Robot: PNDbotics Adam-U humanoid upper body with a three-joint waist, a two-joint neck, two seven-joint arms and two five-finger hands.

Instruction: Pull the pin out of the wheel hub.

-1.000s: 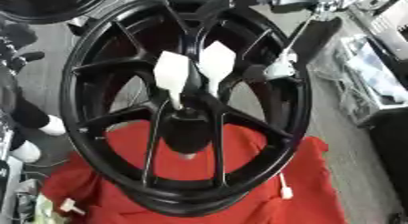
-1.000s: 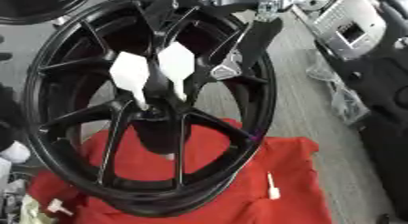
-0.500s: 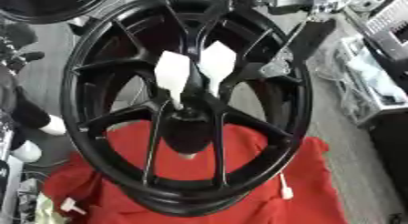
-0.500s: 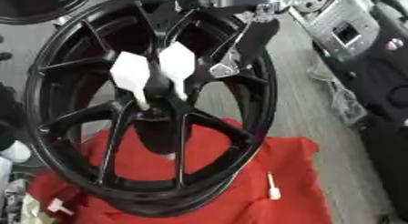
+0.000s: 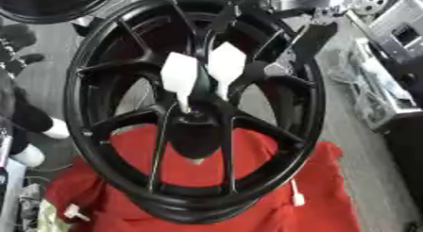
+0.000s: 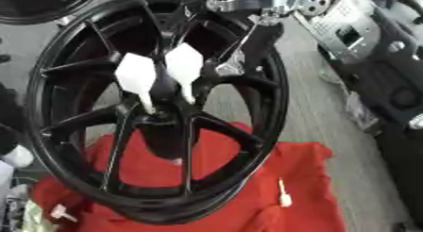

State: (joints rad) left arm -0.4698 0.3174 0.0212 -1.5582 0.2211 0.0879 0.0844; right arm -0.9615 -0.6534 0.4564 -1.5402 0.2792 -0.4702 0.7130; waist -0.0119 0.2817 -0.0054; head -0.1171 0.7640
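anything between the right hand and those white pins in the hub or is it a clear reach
Nothing separate shows. The right hand hangs over the upper right of the wheel, and only a black spoke lies between it and the two white pins standing in the hub. Their heads look exposed.

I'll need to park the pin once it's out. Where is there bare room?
Bare red cloth lies right of the wheel, around a loose white pin. The hub is crowded with two white pins. Clutter fills the lower left.

wheel hub (image 5: 194, 127) top cropped, right hand (image 5: 307, 42) fingers blurred
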